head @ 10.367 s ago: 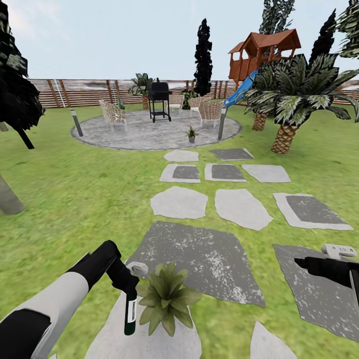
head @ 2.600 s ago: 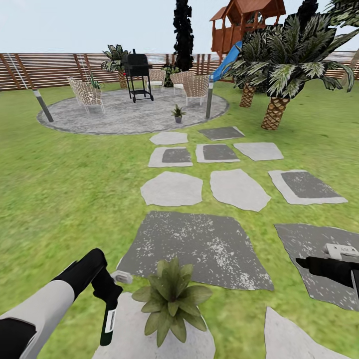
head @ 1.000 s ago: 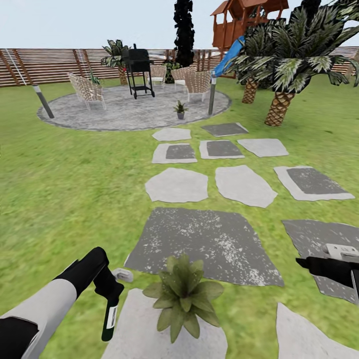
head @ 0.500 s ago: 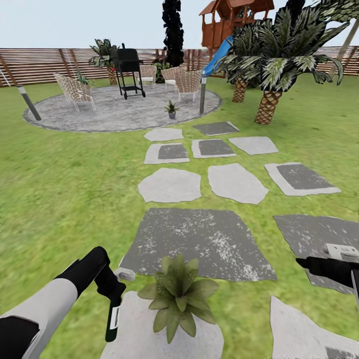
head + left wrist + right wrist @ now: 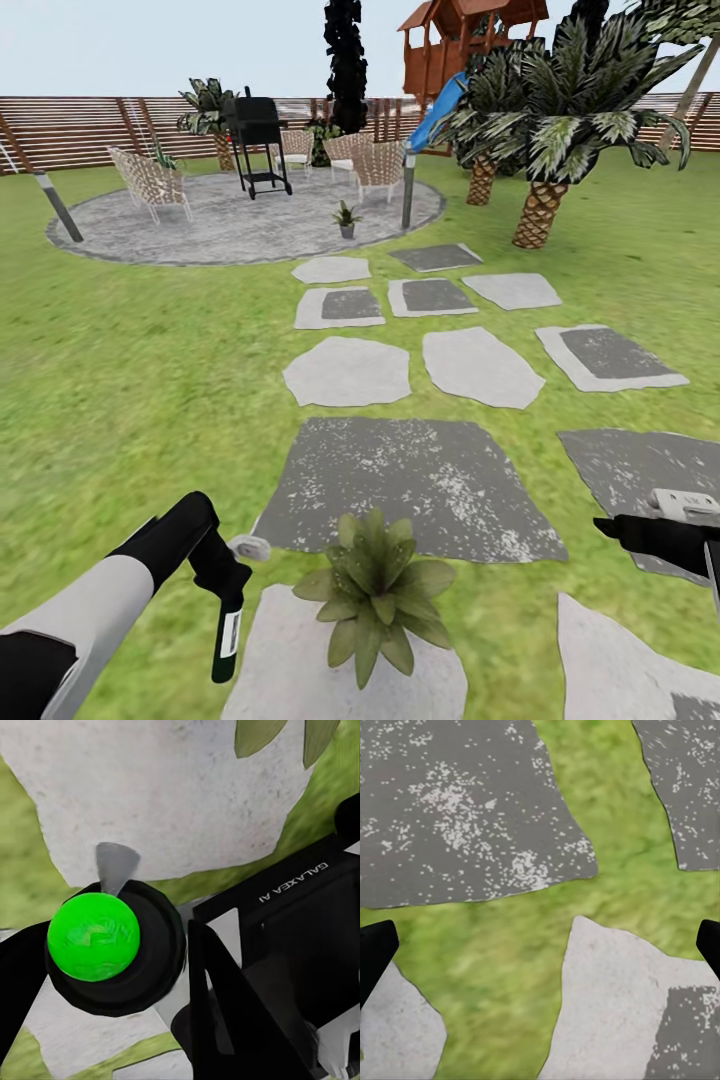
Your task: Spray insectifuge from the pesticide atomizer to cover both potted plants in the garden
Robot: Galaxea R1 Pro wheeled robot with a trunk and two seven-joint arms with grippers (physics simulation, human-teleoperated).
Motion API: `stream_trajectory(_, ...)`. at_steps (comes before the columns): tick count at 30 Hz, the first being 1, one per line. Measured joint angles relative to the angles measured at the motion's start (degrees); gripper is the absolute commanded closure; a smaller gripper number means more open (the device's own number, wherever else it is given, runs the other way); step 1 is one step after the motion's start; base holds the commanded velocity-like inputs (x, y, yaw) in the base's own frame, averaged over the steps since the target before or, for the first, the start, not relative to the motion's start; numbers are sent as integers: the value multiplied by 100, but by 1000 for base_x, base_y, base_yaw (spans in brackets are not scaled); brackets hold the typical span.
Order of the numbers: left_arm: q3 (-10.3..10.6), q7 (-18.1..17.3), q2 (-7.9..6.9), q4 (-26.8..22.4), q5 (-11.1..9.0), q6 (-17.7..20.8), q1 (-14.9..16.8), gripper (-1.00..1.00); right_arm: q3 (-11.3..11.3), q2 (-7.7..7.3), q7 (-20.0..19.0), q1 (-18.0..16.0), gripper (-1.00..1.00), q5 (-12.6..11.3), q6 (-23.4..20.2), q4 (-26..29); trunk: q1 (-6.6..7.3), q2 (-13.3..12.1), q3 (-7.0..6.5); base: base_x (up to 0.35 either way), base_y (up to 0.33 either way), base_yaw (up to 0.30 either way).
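My left gripper (image 5: 222, 583) is shut on the pesticide atomizer (image 5: 228, 635), whose dark bottle hangs down while its whitish head (image 5: 250, 547) points toward the near potted plant (image 5: 378, 592). That green rosette stands on a pale stone just right of the bottle. In the left wrist view the atomizer (image 5: 94, 937) shows end-on as a green disc in a black ring, with leaf tips (image 5: 255, 735) beyond. The second potted plant (image 5: 346, 218) stands far ahead on the round patio (image 5: 200, 235). My right gripper (image 5: 604, 523) hovers open at the right over stepping stones; its view (image 5: 540, 952) looks down on grass.
Grey stepping stones (image 5: 420, 485) lead over the lawn to the patio, which holds wicker chairs (image 5: 150, 183), a black grill (image 5: 258, 135) and two short posts (image 5: 407, 190). Palms (image 5: 545, 140) and a play tower (image 5: 470, 40) stand at the right. A wooden slat fence (image 5: 100, 125) closes the back.
The whole view has shifted a little as the camera moved; the near plant now sits slightly further right. Both arms keep their pose and the atomizer stays held.
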State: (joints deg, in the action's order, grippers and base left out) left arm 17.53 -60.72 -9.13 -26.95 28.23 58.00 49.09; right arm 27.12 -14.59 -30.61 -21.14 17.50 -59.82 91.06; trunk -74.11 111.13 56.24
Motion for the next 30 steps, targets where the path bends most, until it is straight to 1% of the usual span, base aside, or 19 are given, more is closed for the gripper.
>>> stream_trajectory(12,36,13,33,20,29,-4,2,100,0,-8,0,0,-100,-1,-1,2,0,0,0,0,6,0)
stream_trajectory(16,49,214,33,52,44,-2,-6,100,1,-9,0,0,-100,-1,-1,2,0,0,0,0,0,0)
stream_trajectory(20,51,273,35,59,34,6,-7,100,3,-9,0,0,-100,0,-1,3,0,0,0,0,-5,0)
stream_trajectory(30,60,295,46,56,25,-2,-7,100,4,-7,0,0,-100,0,-2,3,0,0,0,0,-148,0)
